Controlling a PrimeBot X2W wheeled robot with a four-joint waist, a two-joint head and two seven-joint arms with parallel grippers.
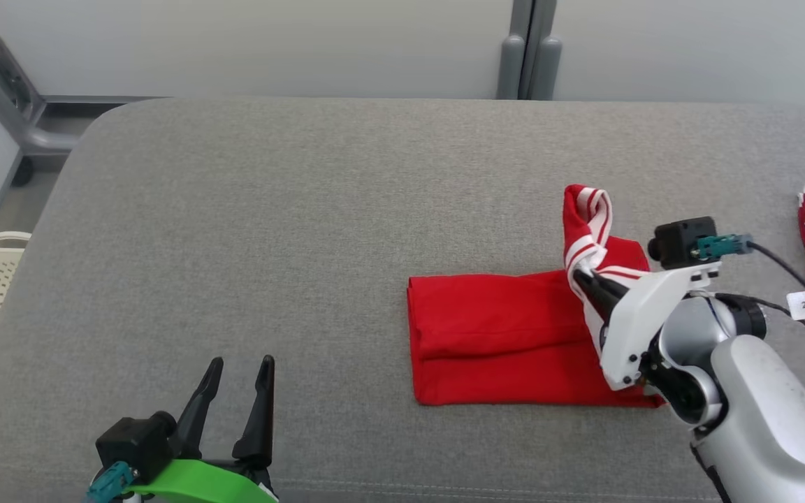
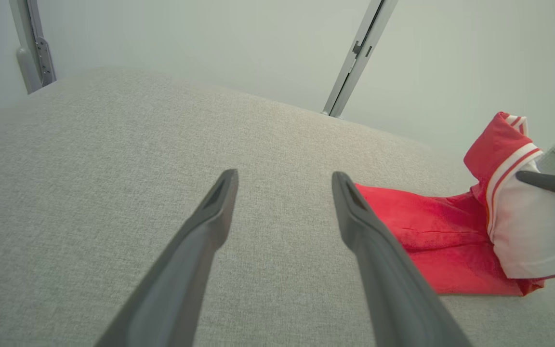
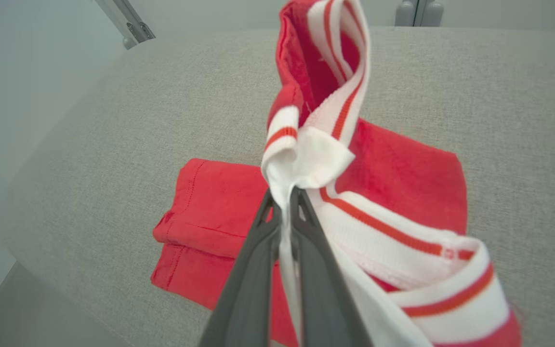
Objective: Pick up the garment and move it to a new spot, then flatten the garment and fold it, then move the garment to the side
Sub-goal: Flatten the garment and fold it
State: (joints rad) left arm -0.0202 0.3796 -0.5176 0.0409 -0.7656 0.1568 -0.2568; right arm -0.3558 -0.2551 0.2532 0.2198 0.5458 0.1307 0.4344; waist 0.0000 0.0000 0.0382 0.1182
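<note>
While the red garment (image 1: 500, 335) lies folded on the right of the grey cushion (image 1: 305, 244), the right gripper (image 1: 579, 277) pinches its striped white band (image 3: 340, 96), raised off the cushion; the left gripper (image 1: 242, 361) hovers open at the cushion's near left edge.

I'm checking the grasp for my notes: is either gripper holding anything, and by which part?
The right gripper is shut on the red garment, pinching its white striped trim; the left gripper holds nothing.
</note>
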